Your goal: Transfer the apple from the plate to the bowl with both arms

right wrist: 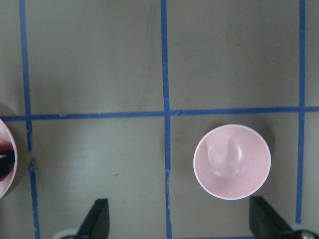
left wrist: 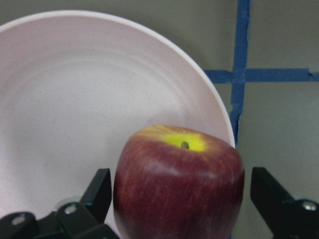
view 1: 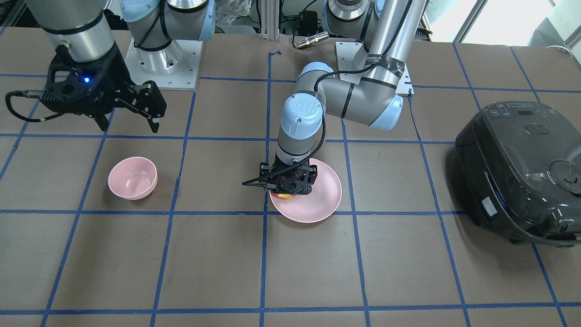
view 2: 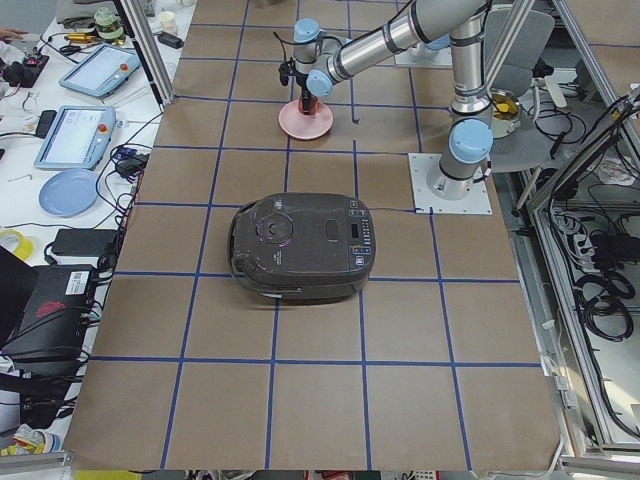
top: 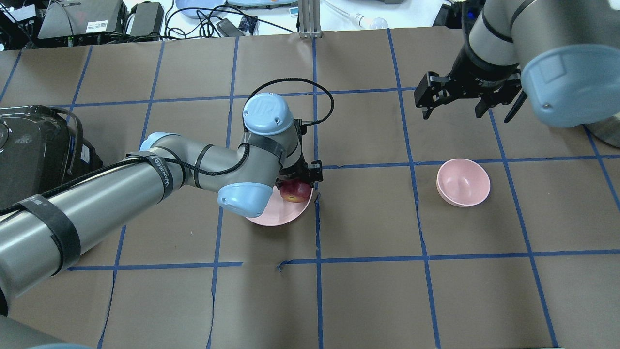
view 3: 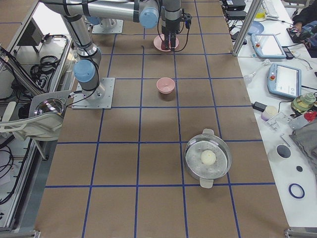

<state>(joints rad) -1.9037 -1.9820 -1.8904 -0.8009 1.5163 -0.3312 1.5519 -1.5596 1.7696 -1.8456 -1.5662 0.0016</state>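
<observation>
The dark red apple [left wrist: 179, 184] with a yellow patch sits on the pale pink plate [left wrist: 75, 99], near its rim. My left gripper [left wrist: 182, 204] is open and low over the plate, one finger on each side of the apple with a small gap. In the overhead view the apple [top: 295, 191] shows under the left gripper [top: 299, 183] on the plate [top: 271, 218]. The small pink bowl [top: 463, 182] stands empty to the right. My right gripper [top: 453, 114] is open and empty, raised above the table beyond the bowl [right wrist: 232, 162].
A black rice cooker [top: 29, 150] stands on the robot's left side of the table. A metal pot [view 3: 208, 158] with a white item inside sits at the far right end. Blue tape lines grid the brown table.
</observation>
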